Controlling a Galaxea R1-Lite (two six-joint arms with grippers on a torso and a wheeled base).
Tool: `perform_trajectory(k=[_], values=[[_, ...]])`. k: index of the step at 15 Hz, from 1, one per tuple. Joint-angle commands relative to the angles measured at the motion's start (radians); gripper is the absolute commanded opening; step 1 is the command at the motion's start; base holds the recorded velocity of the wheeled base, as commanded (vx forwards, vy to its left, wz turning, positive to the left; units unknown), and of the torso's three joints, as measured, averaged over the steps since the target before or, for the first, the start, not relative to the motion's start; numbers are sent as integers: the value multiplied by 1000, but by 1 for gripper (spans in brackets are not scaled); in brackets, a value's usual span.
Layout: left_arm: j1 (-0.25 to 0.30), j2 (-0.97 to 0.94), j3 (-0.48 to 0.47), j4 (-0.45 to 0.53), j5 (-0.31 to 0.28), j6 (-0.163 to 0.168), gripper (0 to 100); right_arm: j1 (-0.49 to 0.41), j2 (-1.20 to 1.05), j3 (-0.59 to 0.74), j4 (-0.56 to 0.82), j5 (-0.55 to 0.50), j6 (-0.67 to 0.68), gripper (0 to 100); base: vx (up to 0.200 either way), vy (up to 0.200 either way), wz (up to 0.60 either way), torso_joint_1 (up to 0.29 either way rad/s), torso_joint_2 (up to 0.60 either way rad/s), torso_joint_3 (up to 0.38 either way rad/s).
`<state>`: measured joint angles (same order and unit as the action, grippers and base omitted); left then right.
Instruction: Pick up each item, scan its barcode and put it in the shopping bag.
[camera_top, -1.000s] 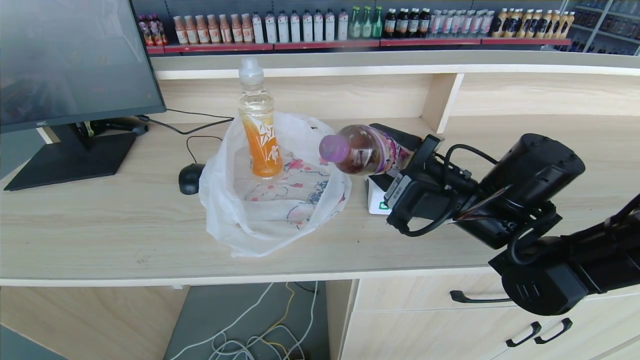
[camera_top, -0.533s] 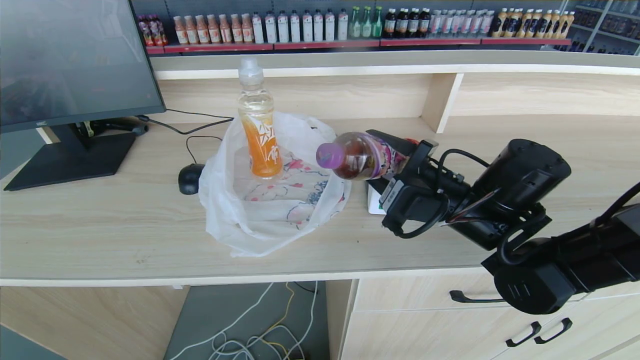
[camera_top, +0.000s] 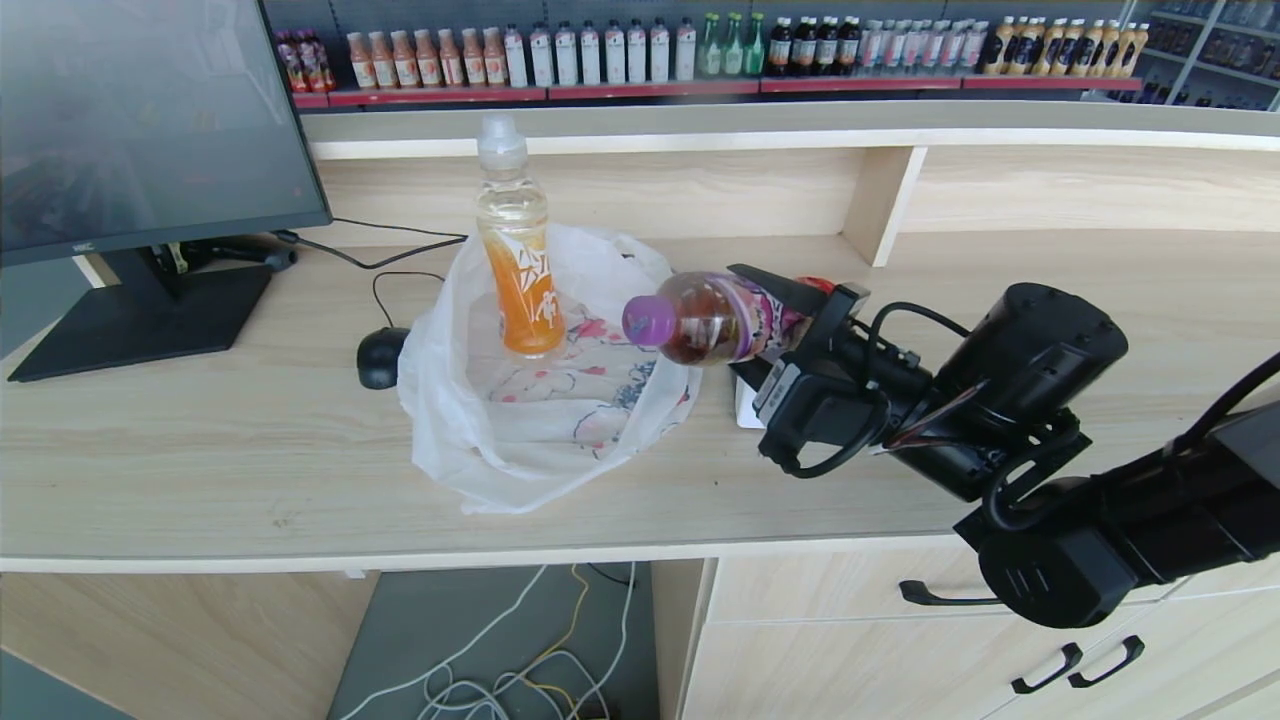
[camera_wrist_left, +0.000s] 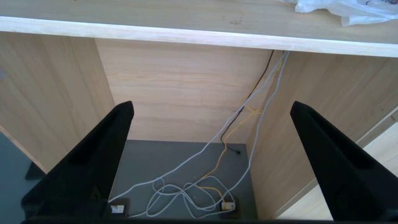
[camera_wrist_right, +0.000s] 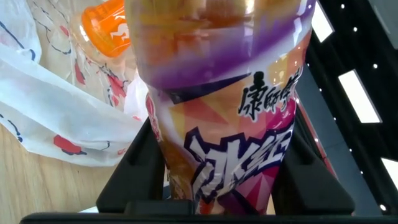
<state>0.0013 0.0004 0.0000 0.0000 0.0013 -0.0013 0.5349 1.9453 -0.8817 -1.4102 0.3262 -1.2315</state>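
My right gripper (camera_top: 775, 315) is shut on a purple-capped tea bottle (camera_top: 708, 317), held sideways with the cap pointing left over the right rim of the white shopping bag (camera_top: 545, 395). In the right wrist view the bottle's purple label (camera_wrist_right: 233, 118) sits between the black fingers. An orange drink bottle (camera_top: 515, 245) stands upright inside the bag. My left gripper (camera_wrist_left: 211, 162) hangs open in front of the counter, facing cables on the floor.
A monitor (camera_top: 140, 130) on a black stand sits at the left, a black mouse (camera_top: 379, 356) beside the bag. A white and green box (camera_top: 748, 400) lies under my right gripper. A wooden divider (camera_top: 885, 200) rises behind. Drink shelves line the back wall.
My right arm has carried the tea bottle only slightly left and lower, still over the bag's right rim. The bag and the orange bottle have stayed put.
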Motion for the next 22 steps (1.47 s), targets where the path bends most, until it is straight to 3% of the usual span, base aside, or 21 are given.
perform_trajectory(k=[1,16,22], values=[[0,0,0,0,-1,0,100,0,6,0,-4,-1,0,0,0,0,0,0,0,0],[0,0,0,0,0,0,100,2,14,-48,-16,-1,7,0,0,0,0,0,0,0],[0,0,0,0,0,0,100,2,-13,-83,4,-36,86,0,0,0,0,0,0,0]])
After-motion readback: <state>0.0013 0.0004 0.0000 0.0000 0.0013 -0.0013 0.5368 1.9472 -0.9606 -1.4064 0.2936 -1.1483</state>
